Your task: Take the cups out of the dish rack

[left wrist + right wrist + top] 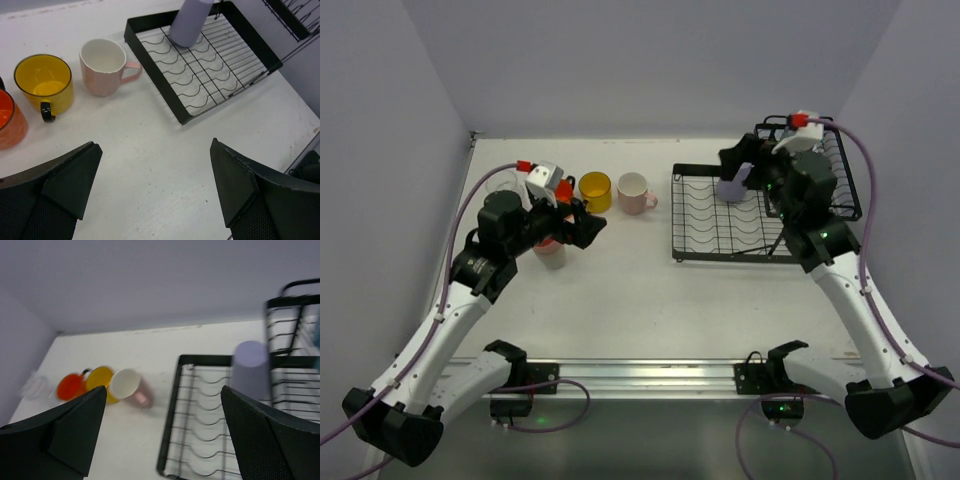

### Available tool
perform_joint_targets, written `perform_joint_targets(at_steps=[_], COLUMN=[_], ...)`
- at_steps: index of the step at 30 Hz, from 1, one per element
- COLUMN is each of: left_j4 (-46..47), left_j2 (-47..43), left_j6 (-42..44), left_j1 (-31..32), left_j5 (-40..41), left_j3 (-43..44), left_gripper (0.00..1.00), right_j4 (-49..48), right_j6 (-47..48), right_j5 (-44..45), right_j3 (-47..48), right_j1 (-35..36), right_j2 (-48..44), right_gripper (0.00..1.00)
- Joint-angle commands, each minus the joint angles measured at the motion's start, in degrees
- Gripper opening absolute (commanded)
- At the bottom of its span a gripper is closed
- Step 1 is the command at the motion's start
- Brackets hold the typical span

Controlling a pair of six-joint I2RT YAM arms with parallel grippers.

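The black dish rack (705,238) stands at the right. A lavender tumbler (733,186) sits upside down on its flat tray, also seen in the left wrist view (190,22). My right gripper (742,160) hovers open above and in front of it; in its own view the tumbler (251,370) lies ahead by the right finger, not between the fingers. On the table left of the rack (150,50) stand the pale pink mug (104,65), yellow mug (44,81) and orange mug (7,125). My left gripper (155,185) is open over bare table.
A clear glass (34,386) stands left of the orange mug (70,386). A salmon-pink cup (549,252) shows partly under the left arm. The rack's raised basket (845,180) is at the far right, beside the wall. Walls close in the left, back and right.
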State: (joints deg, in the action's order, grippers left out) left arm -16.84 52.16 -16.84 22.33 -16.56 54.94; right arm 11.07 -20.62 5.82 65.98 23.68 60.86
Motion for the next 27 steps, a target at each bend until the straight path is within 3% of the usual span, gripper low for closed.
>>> perform_joint_targets(at_steps=[1,8,13,19,27], left_j4=[6.6,6.3,6.6,6.2,5.9], left_j2=[-2.8,-3.6,-6.7,-5.8,-5.1], left_j6=[1.7,2.5,2.4,2.9,3.1], left_j1=[0.3,0.5,1.7,4.2,4.7], left_j5=[-6.9,-7.7,-6.3,-5.9,-5.2], left_j3=[-3.8,-6.1,-7.2,-7.2,-7.1], left_gripper=[1.00,1.00,1.00,1.00,1.00], right_j4=[7.0,8.4,9.1,12.1,12.5], right_j6=[5.4,10.0,11.0,10.8,11.0], right_j5=[11.0,20.1,19.8,16.9,18.5], right_j3=[9.0,21.8,29.0,37.1,39.3], right_j1=[-8.0,-17.7,-22.1,-23.4,-23.3], right_j2=[2.9,16.9,28.1,36.9,42.3], right_gripper=[0.99,0.99,0.99,0.99,0.99])
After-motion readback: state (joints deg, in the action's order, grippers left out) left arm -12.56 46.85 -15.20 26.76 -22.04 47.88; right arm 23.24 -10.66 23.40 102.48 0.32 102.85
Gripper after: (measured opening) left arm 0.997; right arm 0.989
